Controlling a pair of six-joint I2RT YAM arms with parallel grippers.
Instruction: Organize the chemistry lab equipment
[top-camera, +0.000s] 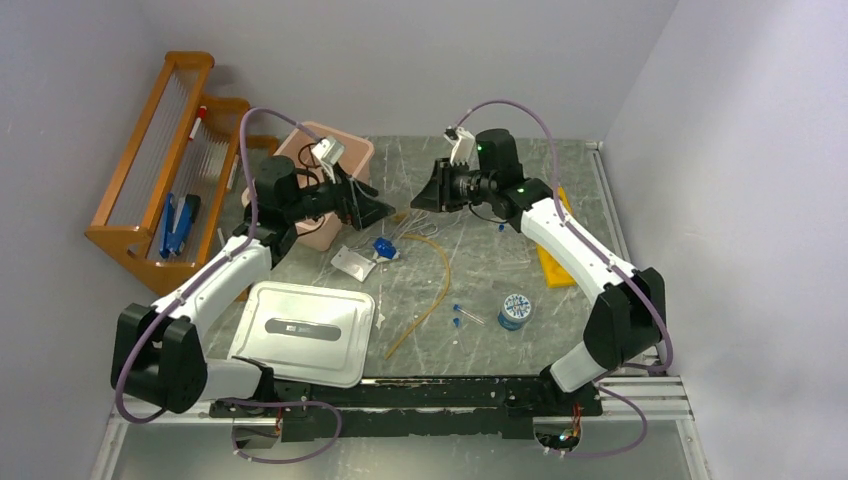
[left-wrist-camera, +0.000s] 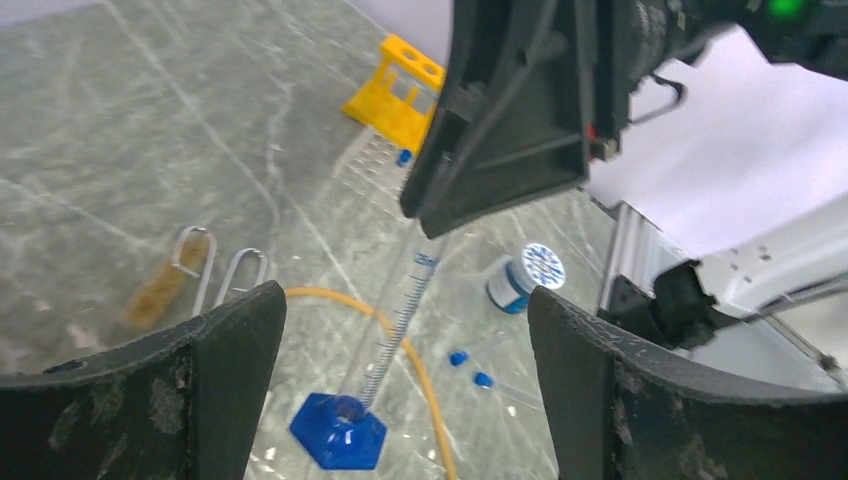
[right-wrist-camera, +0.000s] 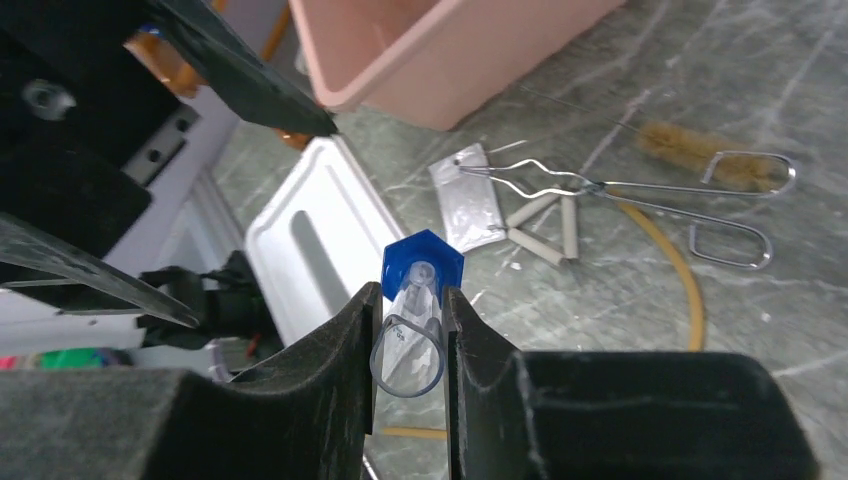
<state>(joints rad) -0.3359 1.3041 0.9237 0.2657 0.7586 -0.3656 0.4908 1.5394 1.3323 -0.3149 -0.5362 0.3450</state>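
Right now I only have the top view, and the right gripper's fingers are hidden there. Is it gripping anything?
Observer: Yes, the right wrist view shows the right gripper shut on a graduated cylinder near its mouth.
Operator: Where is its foot?
Observer: In the left wrist view the cylinder leans, its blue hexagonal base lowest, in the air above the table.
Operator: And the other arm?
Observer: The left gripper is open wide, holding nothing.
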